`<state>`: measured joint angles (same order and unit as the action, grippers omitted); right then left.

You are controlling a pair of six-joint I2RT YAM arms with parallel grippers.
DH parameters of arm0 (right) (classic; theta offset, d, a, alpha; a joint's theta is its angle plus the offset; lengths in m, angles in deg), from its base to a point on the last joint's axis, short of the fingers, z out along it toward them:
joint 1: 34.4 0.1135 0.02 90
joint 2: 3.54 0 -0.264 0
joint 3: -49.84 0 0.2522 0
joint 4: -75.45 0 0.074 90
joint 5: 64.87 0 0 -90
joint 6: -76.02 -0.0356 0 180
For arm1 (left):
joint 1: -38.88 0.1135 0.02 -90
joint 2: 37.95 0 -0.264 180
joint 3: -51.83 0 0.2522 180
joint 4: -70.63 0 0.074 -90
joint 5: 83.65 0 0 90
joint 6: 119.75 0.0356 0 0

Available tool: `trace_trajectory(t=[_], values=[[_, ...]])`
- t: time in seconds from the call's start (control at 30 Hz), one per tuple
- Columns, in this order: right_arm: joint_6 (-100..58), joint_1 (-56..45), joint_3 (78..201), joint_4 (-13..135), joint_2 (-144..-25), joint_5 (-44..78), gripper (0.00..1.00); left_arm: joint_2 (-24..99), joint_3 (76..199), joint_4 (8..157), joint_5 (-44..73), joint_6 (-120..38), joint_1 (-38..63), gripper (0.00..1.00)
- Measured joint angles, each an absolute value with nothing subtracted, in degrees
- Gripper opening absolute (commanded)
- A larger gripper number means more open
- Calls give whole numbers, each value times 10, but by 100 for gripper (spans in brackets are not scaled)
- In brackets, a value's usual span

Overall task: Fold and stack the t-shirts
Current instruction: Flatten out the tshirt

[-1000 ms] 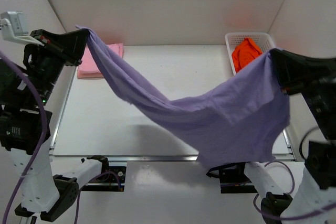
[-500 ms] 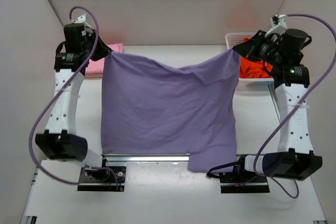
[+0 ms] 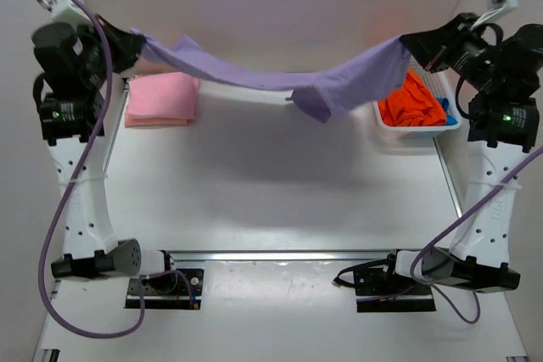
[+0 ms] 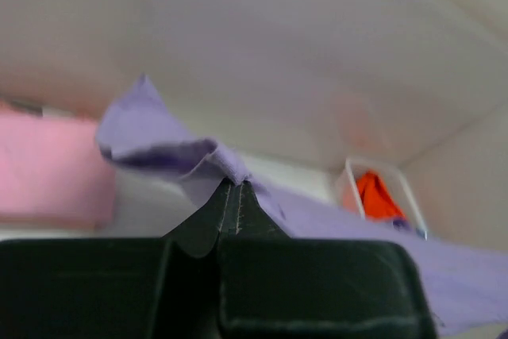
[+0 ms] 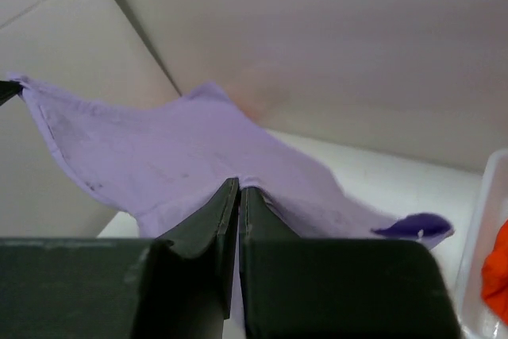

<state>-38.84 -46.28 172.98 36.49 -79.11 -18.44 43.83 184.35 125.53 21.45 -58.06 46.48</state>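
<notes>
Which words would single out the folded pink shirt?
Look to the far-left corner of the white table. The pink cotton t-shirt lies there folded flat. The lavender t-shirt hangs aloft, and the orange t-shirt sits in the white lattice basket.

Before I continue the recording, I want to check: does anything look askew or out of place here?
The purple t-shirt hangs bunched as a sagging band between the two arms' shut jaws, one flap drooping near its middle. The pink t-shirt lies neatly folded; nothing is spilled.
</notes>
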Motion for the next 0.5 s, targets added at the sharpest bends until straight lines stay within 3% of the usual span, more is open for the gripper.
trace_trajectory(t=[0.3, 0.5], values=[[-351, -454, 1455, 293, -729, -154, 0, 329, 1473, 1246, 196, -546, 461, 0], [-341, -388, 1275, 252, -544, -111, 0, 256, 1304, 1264, 131, -514, 461, 0]])
